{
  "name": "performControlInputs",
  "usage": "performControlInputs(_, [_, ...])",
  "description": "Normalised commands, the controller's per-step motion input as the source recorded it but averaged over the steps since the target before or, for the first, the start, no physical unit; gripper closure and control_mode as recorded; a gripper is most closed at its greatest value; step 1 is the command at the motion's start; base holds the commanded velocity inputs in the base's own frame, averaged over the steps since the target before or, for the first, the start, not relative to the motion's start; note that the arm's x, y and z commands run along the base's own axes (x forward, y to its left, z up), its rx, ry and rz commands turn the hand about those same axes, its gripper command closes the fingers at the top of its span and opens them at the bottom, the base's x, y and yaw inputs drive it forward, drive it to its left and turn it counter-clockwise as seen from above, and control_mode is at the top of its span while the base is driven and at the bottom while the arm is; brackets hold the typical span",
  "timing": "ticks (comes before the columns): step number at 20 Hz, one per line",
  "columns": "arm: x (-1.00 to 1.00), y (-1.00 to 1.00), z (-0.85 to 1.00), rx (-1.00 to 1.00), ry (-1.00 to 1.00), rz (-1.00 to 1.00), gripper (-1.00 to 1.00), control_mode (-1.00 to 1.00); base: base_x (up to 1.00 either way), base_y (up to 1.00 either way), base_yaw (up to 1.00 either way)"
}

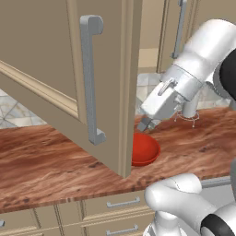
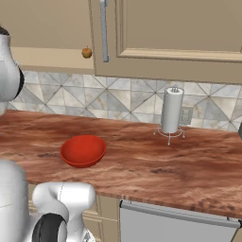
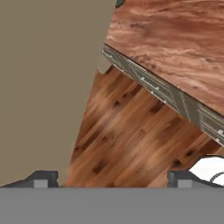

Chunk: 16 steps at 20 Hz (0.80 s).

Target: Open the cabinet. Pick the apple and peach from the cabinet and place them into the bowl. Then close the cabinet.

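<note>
From the left base view, the cabinet [image 1: 55,69] door is swung way out over the counter [image 1: 46,161], edge toward the camera, with its long grey bar handle [image 1: 90,78] facing us, so the opening step looks basically done. The gripper [image 1: 146,123] hangs just behind that door edge, right above the red bowl [image 1: 145,150], which sits half hidden by the door, probably parked there so fruit has a short trip down. Over in the right base view, the bowl [image 2: 83,150] is empty on the counter and a small apple [image 2: 86,52] sits up on the cabinet shelf, well above it; I can't spot the peach. A paper towel holder [image 2: 171,113] stands off to the side. Hand view: fingertips [image 3: 41,178] are spread wide with nothing between them, the door's flat face [image 3: 48,87] right beside one.
</note>
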Motion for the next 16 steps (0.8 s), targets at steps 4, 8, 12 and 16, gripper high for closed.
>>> performControlInputs(4, [-0.41,-1.00,-0.60,-0.35,-0.71,0.24,-1.00,-1.00,0.00,0.00,0.00])
performControlInputs(8, [-0.12,-1.00,-0.20,-0.08,-0.93,0.25,-1.00,-1.00,0.00,0.00,0.00])
performControlInputs(12, [-0.01,-1.00,0.13,0.00,-1.00,0.13,-1.00,-1.00,0.00,0.00,0.00])
performControlInputs(16, [0.00,-0.91,0.42,-0.02,-0.94,0.01,-1.00,-1.00,0.00,0.00,0.00])
